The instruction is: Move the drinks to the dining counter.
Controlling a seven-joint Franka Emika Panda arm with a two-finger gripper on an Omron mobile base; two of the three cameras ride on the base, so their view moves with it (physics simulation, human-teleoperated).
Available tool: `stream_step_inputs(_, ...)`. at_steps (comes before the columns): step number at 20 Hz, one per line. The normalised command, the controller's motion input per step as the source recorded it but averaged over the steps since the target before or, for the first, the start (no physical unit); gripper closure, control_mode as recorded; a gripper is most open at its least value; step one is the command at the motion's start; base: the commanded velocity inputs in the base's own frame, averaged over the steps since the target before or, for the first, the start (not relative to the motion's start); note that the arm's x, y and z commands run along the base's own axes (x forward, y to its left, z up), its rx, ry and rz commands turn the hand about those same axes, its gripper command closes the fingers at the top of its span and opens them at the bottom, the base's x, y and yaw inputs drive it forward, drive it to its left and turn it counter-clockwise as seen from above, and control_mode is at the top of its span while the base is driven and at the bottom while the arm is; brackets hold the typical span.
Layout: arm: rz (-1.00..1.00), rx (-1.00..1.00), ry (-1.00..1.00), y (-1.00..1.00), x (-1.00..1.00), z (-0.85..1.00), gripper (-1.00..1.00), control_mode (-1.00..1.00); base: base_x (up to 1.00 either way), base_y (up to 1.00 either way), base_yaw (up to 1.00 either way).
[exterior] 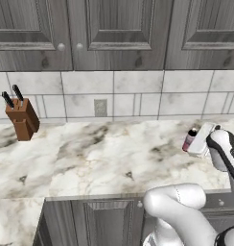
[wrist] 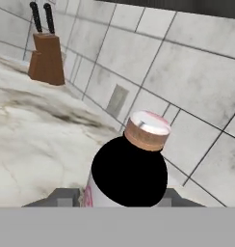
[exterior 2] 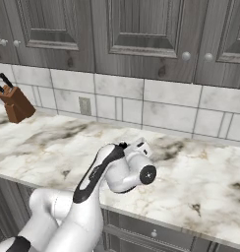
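A wooden knife block (exterior: 22,119) stands at ten o'clock on the veined marble wall counter (exterior: 90,158); the gripper (exterior: 199,140) brackets the slim pink bottle (exterior: 189,140), jaws narrow, contact unclear.

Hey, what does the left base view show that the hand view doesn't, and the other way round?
Left base view: the grey upper cabinet doors with their knobs, the lower cabinet fronts under the counter edge, and the white arm reaching to the right.
Hand view: a close look at the pink bottle and its cap top, with the gripper fingertips on either side of it; whether they touch it cannot be told.
Both: that bottle upright on the marble counter, the knife block, the wall outlet and the tiled backsplash.
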Motion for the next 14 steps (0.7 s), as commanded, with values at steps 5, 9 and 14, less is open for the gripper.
stream_step_inputs(5,0.22,-0.1,0.1,0.39,-0.64,0.28,1.0,-1.0,0.0,0.0,0.0)
stream_step_inputs(9,0.18,-0.08,0.0,0.19,-0.61,0.02,1.0,-1.0,0.0,0.0,0.0)
stream_step_inputs(14,0.14,-0.04,0.0,0.02,-0.52,0.0,1.0,-1.0,0.0,0.0,0.0)
